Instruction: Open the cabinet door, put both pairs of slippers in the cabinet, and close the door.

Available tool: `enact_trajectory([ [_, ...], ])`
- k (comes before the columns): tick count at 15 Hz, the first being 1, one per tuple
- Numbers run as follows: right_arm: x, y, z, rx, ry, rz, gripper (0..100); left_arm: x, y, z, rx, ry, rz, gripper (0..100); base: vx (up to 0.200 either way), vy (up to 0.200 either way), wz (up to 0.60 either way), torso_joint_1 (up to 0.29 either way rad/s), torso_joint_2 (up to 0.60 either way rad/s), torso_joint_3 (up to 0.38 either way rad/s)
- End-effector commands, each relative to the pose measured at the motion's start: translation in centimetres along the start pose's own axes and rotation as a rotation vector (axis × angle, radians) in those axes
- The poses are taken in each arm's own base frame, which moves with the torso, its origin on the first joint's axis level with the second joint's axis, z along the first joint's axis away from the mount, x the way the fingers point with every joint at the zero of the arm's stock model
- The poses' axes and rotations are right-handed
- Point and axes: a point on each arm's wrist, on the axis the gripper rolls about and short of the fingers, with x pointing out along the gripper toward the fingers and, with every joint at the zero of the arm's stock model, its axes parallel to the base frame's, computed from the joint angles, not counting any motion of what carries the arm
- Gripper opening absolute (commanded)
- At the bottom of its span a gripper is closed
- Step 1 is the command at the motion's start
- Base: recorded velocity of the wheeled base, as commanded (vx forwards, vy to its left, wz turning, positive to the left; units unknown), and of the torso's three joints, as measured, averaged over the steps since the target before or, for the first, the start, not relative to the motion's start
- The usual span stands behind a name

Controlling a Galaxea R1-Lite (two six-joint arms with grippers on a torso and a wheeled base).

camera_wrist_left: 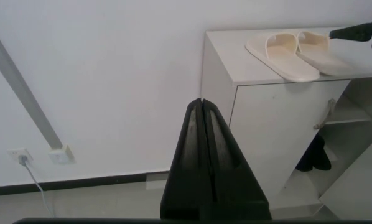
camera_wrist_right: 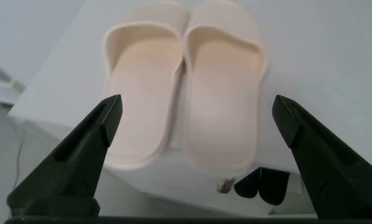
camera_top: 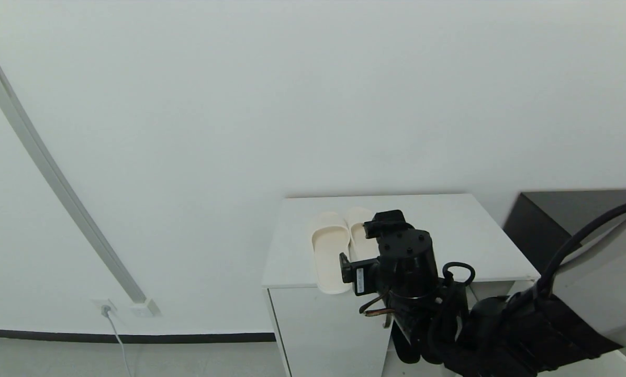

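Cream slippers [camera_top: 339, 246]: 1 pair, side by side and touching on the cabinet top [camera_top: 449, 230], near ends poking over its front edge. This pair is not yet stowed.
Dark slippers [camera_wrist_left: 313, 158]: 1 pair low inside the cabinet, under the shelf [camera_wrist_left: 351, 115]. By the look of it, half the stowing is done.
Cabinet [camera_top: 323, 330]: white, against the wall. Its left door is closed and its right side stands open, so the interior can be reached from the front.
Right gripper [camera_wrist_right: 195, 106]: above the cream pair, jaws wide apart, 1 on each outer side of the 2 slippers, touching neither. The spread looks chosen to take both in 1 squeeze.
Left gripper [camera_wrist_left: 202, 102]: jaws pressed together on nothing, held low and well off the cabinet's left side, likely parked clear of the working arm.
Step in hand: lining up on the cream pair before closing.
Next move: lower, pinch both together, then carry them down into the open side.
Risk: a loose pinch could drop 1 slipper, since only friction between them joins the 2.
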Motion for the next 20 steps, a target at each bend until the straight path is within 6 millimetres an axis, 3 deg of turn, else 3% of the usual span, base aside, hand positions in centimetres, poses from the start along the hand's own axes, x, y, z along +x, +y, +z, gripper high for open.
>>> enact_trajectory([
  [1,1.0,0.4,-1.5,-0.009,0.028,0.012,100,0.0,0.0,0.0,0.001,0.001,0.0,0,0.0,0.0,0.0,0.0,0.0,0.0],
  [15,9.2,0.3,-2.5,0.038,0.0,-0.007,100,0.0,0.0,0.0,0.0,0.001,0.0,0,0.0,0.0,0.0,0.0,0.0,0.0],
  [20,11.0,0.2,-2.3,0.039,0.011,-0.007,100,0.0,0.0,0.0,0.0,0.001,0.0,0,0.0,0.0,0.0,0.0,0.0,0.0],
])
